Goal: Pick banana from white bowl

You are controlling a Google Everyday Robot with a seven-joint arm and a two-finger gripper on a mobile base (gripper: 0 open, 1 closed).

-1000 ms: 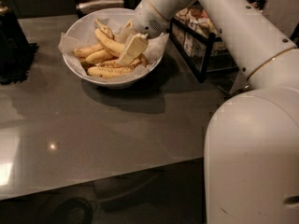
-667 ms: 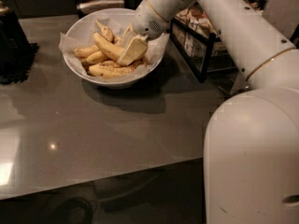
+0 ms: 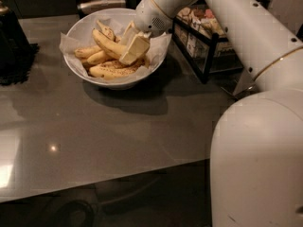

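Observation:
The white bowl (image 3: 85, 75), lined with crinkled white paper, stands at the back of the grey table and holds several bananas. The banana (image 3: 105, 42), long, curved and bright yellow, lies on top of the pile with its right end between my fingers. My gripper (image 3: 129, 44) reaches down into the right side of the bowl and is shut on that end of the banana. One cream fingertip (image 3: 135, 49) shows in front of the banana; the other is behind it. A thinner, brown-speckled banana (image 3: 113, 70) lies below, at the front of the bowl.
A black wire rack (image 3: 203, 46) with packaged snacks stands right of the bowl. A dark object (image 3: 14, 46) sits at the table's left edge. My white arm and base (image 3: 255, 150) fill the right side. The grey tabletop (image 3: 94, 136) stretches toward the front.
The gripper has shifted slightly up in the bowl, and the long banana's right end has come with it. The bowl has not moved.

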